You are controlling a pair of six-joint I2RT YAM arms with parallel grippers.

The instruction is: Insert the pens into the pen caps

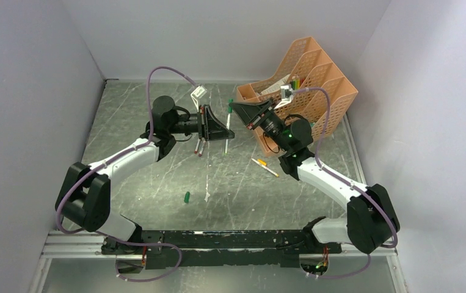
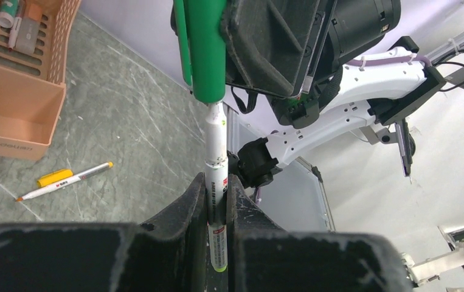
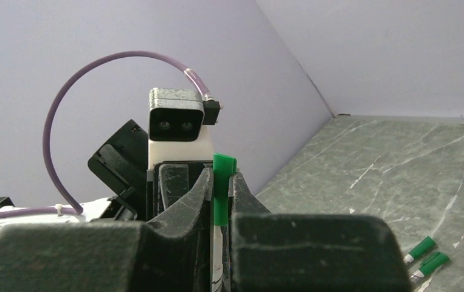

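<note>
My left gripper is shut on a white pen, held off the table. My right gripper is shut on a green pen cap, which sits over the far end of that same pen. In the left wrist view the cap covers the pen's tip, so the tip colour is hidden. A loose green cap lies on the table near the front. Two pens with green caps lie on the table; they also show under the left gripper in the top view.
An orange file rack with stationery stands at the back right, close behind the right gripper. A white pen with an orange tip lies beside a yellow cap in front of the rack. A thin white sliver lies near the loose cap.
</note>
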